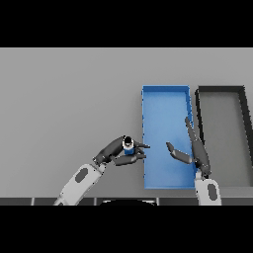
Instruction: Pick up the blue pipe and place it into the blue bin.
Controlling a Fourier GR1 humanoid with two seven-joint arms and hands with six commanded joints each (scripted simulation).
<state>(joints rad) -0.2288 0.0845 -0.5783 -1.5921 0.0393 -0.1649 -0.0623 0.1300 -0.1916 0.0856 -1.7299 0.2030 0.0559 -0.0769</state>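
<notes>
Head view, item one: left robot hand, fingers curled round the blue pipe, held upright just beside the blue bin, near its left wall. Item two: right robot hand, fingers straight and released, hovering over the bin's right half. Item three: dark bin, beside the blue one on the grey desk. You appear to be mid-carry; next you would move the pipe over the wall and let go. Pipe's lower part is hidden by fingers.
</notes>
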